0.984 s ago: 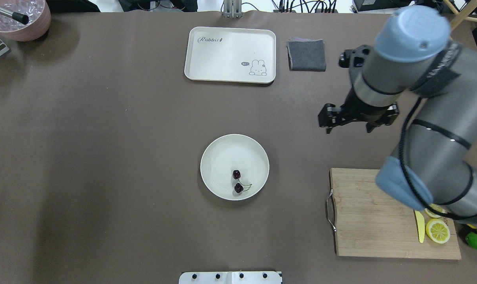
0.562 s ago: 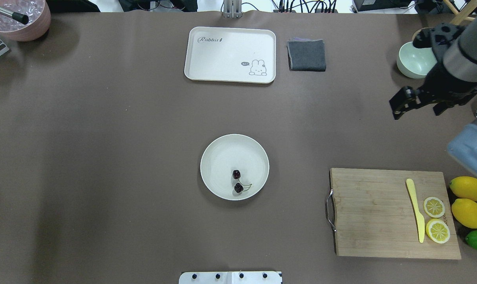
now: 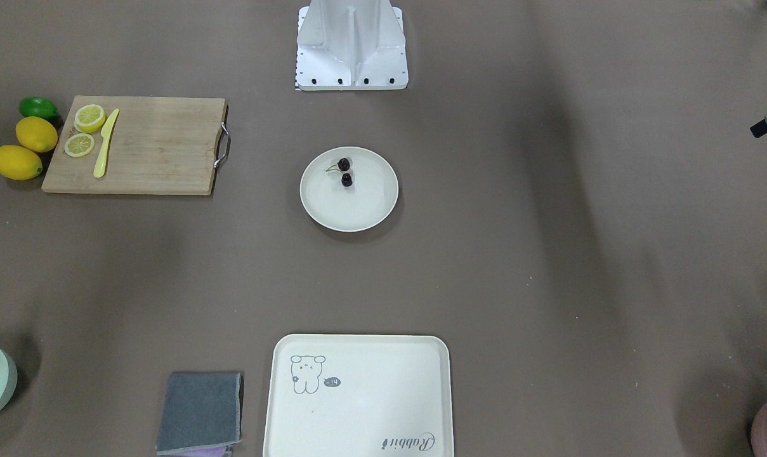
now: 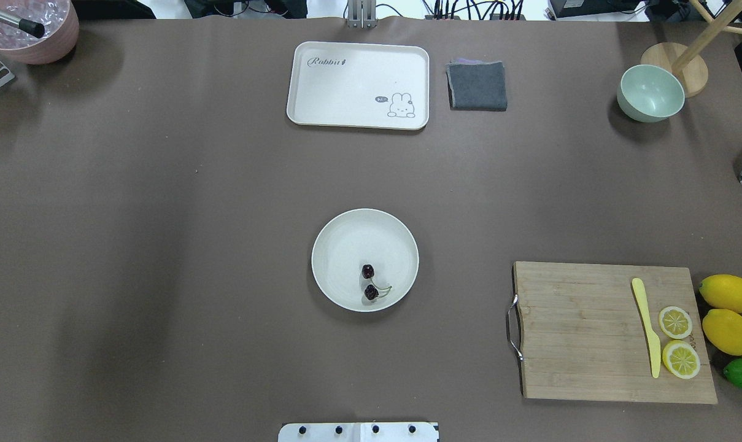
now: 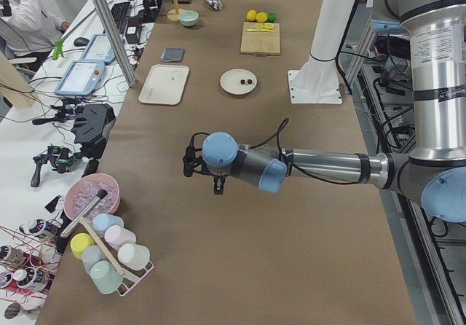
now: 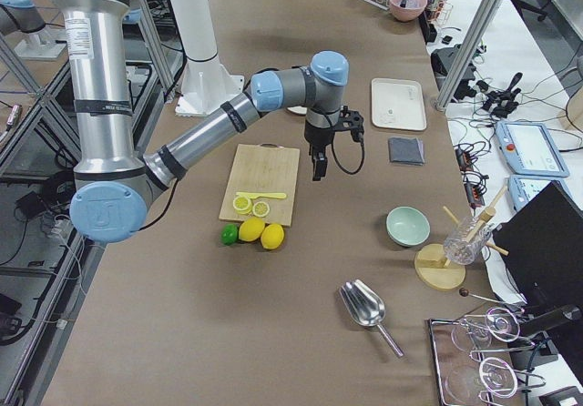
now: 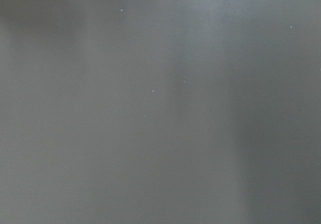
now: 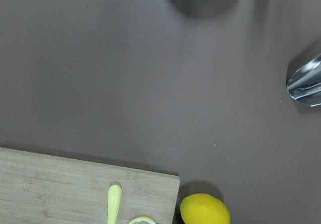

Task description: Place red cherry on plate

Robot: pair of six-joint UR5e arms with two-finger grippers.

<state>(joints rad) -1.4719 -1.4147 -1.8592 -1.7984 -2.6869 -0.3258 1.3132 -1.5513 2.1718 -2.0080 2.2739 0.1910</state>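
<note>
The red cherry [image 4: 369, 281], a pair of dark glossy fruits on thin green stems, lies inside the round cream plate [image 4: 346, 239] at the table's middle, on its side nearer the robot. In the front-facing view the red cherry [image 3: 344, 172] rests near the plate's [image 3: 351, 212] far rim. No gripper touches either. My right gripper [image 6: 317, 171] hangs beyond the cutting board, far from the plate. Above bare table at the other end is my left gripper [image 5: 191, 162]. Both show only in side views, and both are open.
A cream tray [image 4: 358, 85] and a grey cloth [image 4: 477, 86] lie at the far edge. A green bowl [image 4: 650, 93], a metal scoop [image 8: 306, 81], a cutting board [image 4: 579, 331] with knife and lemon slices, and whole lemons [image 4: 728, 293] fill the right side.
My right arm has swung right and left the overhead view, uncovering the bowl, lemons and cutting board. The cherries and the plate have not moved.
</note>
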